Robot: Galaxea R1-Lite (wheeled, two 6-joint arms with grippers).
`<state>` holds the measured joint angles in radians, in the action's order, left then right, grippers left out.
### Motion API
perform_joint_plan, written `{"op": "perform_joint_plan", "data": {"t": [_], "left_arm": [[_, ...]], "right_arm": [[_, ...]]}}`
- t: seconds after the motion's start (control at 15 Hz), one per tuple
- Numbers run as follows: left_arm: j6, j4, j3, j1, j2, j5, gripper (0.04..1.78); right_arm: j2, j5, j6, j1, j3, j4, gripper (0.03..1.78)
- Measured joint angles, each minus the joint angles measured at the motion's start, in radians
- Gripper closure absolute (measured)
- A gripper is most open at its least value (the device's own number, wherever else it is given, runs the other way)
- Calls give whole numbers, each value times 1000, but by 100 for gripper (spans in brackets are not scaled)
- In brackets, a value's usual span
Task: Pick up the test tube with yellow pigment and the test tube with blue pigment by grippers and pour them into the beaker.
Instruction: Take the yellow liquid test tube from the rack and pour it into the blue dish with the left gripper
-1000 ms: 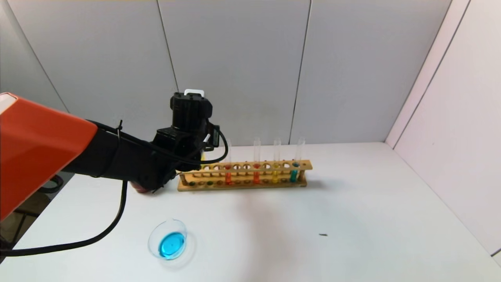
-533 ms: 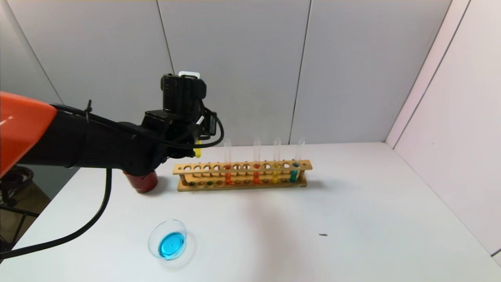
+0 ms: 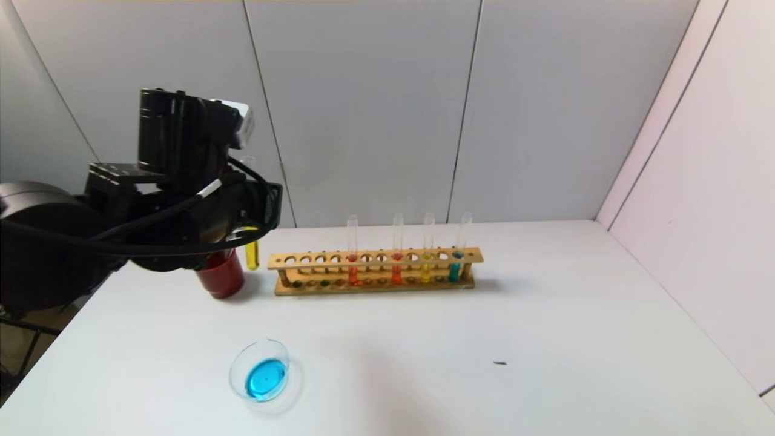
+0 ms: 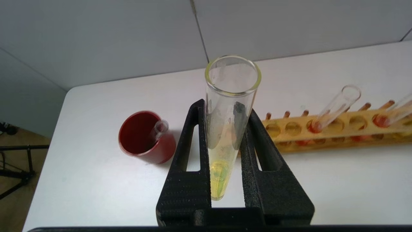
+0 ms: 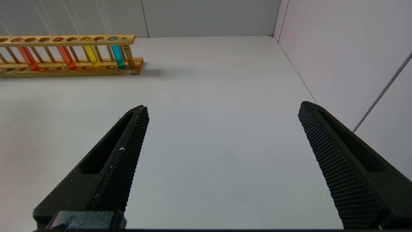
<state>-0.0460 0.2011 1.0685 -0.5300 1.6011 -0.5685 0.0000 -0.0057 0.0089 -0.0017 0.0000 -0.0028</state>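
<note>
My left gripper (image 3: 248, 227) is raised at the table's left and shut on the test tube with yellow pigment (image 3: 252, 255). In the left wrist view the black fingers (image 4: 193, 151) clamp that upright tube (image 4: 222, 167), lime-yellow liquid at its bottom, left gripper (image 4: 225, 108) around it. The beaker (image 3: 261, 375) stands near the front left, well below the tube, with blue liquid in it. The test tube with blue pigment is at the rack's right end. My right gripper (image 5: 223, 108) hangs open over bare table, holding nothing.
A wooden rack (image 3: 375, 269) at the back holds two orange-red tubes, a golden-yellow tube (image 3: 427, 266) and a teal tube (image 3: 454, 269). A dark red cup (image 3: 221, 278) left of the rack holds an empty clear tube (image 4: 159, 127). A small dark speck (image 3: 499, 363) lies mid-right.
The left gripper lifted the yellow tube up off the rack's left end, then swung left and toward me; the tube now hangs beside the red cup.
</note>
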Motion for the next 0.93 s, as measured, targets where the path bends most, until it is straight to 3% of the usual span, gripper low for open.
{"op": "perform_joint_plan", "data": {"t": [0.47, 0.93], "left_arm": [[106, -129, -249, 22, -259, 53, 151], [192, -139, -393, 47, -264, 127, 151]], "right_arm": [[0, 0, 0, 0, 0, 0, 11], [0, 0, 0, 0, 0, 0, 11]]}}
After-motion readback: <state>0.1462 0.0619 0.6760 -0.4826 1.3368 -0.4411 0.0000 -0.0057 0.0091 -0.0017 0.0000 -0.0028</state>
